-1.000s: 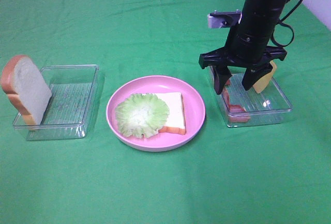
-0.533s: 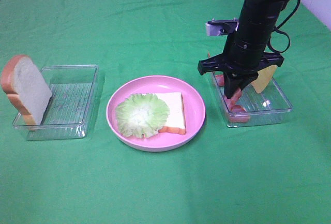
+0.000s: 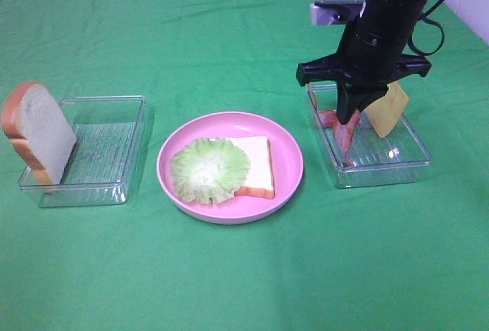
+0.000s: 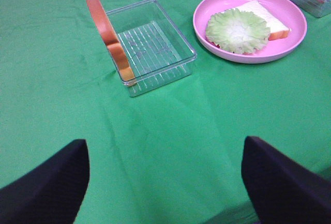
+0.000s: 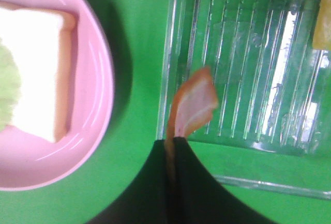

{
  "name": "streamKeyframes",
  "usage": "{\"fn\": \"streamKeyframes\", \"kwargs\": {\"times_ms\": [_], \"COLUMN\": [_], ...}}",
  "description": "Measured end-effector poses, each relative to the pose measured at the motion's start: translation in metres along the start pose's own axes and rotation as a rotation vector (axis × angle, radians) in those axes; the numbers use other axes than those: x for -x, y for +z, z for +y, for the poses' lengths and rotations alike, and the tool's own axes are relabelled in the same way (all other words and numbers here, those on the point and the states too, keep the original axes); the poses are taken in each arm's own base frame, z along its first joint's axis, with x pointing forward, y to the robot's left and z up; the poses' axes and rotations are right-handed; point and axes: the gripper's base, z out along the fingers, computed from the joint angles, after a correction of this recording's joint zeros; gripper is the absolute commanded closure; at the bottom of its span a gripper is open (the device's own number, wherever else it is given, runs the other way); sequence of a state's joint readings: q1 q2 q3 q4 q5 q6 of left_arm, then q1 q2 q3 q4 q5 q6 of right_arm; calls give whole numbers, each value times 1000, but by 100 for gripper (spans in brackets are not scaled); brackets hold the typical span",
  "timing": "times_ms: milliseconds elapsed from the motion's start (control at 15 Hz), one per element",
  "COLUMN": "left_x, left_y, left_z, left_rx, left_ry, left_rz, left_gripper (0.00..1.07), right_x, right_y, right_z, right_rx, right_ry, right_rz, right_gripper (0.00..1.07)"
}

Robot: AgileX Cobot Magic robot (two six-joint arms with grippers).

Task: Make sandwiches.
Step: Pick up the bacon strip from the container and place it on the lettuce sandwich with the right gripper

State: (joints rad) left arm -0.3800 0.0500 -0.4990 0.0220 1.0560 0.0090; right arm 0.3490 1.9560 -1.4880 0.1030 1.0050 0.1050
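While the right gripper is clamped on one limp, reddish-pink bacon strip dangling over the ribbed, clear plastic right tray, a second bacon strip lies in that tray near one yellow cheese square, which stands tilted. One round pink plate carries one square white bread slice with orange-brown crust, partly covered by one frilly pale lettuce leaf. A second bread slice leans upright at the end of the matching left tray. The left gripper is spread wide, holding nothing, above the green cloth.
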Motion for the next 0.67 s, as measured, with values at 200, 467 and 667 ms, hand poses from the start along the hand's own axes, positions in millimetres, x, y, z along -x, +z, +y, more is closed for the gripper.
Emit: {"fn": "streamKeyframes", "kwargs": {"times_ms": [200, 467, 667], "left_x": [0, 0, 0], "left_y": [0, 0, 0], "left_z": [0, 0, 0], "left_rx": [0, 0, 0], "left_ry": [0, 0, 0], "left_rz": [0, 0, 0], "left_gripper": [30, 30, 30], "right_x": [-8, -19, -23], "right_y": [-31, -56, -58], "right_z": [8, 26, 66], "right_rx": [76, 265, 400], "right_ry": [21, 12, -91], "right_rz": [-44, -53, -87], "right_gripper": [107, 107, 107]}}
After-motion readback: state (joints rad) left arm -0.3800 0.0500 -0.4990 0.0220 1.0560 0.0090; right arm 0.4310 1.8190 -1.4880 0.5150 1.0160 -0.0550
